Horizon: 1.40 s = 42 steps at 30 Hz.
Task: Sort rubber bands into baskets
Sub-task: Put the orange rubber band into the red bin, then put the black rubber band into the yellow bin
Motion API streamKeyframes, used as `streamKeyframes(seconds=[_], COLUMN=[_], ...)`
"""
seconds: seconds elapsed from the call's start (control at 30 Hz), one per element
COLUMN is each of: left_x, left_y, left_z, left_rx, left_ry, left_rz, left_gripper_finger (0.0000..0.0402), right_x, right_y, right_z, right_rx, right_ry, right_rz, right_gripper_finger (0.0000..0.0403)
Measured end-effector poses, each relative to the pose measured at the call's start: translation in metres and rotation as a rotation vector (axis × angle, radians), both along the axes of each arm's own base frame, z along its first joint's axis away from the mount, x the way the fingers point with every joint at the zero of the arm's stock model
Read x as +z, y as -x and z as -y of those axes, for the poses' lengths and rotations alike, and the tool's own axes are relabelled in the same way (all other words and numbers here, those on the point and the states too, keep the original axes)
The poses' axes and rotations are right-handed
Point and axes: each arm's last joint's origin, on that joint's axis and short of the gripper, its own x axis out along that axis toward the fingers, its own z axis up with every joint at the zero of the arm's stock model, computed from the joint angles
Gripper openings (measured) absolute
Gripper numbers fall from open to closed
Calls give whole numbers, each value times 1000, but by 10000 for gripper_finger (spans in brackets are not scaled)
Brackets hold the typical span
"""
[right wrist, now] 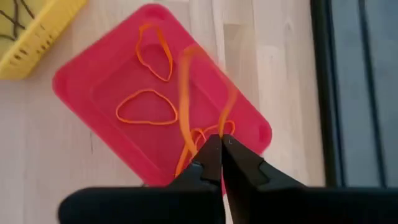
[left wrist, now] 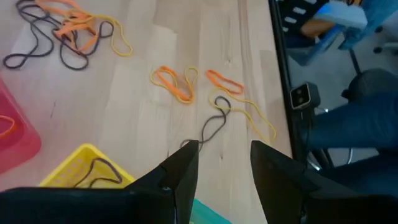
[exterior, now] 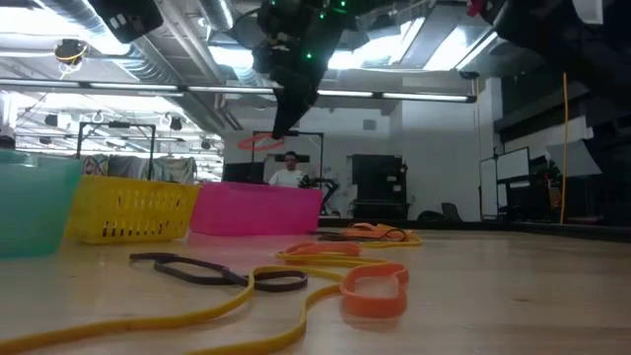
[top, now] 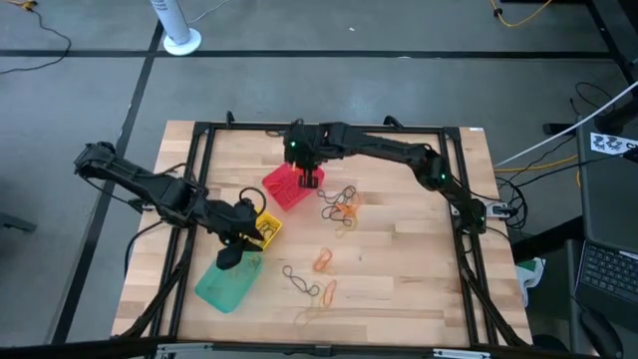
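Two dark, near-black arms built of slender jointed segments are seen from above, each mounted at a side of the black frame. Small green lights are lit near the wrist of the right arm, and another green light is seen at its elbow joint. The left claw (left wrist: 224, 171) is formed of two matte black, wedge-shaped fingers with flat inner faces and angular outer edges. The right claw (right wrist: 221, 149) is made of two smooth black fingers tapered to narrow tips. No markings can be made out on either.
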Motion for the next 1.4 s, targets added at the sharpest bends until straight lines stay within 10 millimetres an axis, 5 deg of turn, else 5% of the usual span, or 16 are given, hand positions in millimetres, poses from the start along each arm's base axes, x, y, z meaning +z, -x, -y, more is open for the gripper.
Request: streamKeyframes(seconds=[0.2, 0.43, 0.63, 0.93, 1.23, 1.4], left_x=[-8, -31, -60, -104, -132, -145], left_y=[-17, -41, -57, -86, -95, -99], left_z=[11, 20, 27, 40, 50, 57], left_rx=[-15, -64, -103, -176, -292, -369], left_ry=[-32, -127, -213, -280, -239, -288], left_rz=[34, -4, -102, -145, -203, -193], left_gripper_finger=[143, 143, 143, 143, 143, 143], right_x=[0, 0, -2, 33, 74, 80], right_y=[5, 4, 15, 47, 66, 68], right_z=[21, 19, 13, -22, -68, -95], right_rx=[16, 20, -30, -26, -10, -12], right_ry=[-110, -115, -172, -229, -250, -258], right_rz=[36, 37, -78, -198, -119, -104], right_gripper_finger=[54, 133, 155, 157, 157, 157])
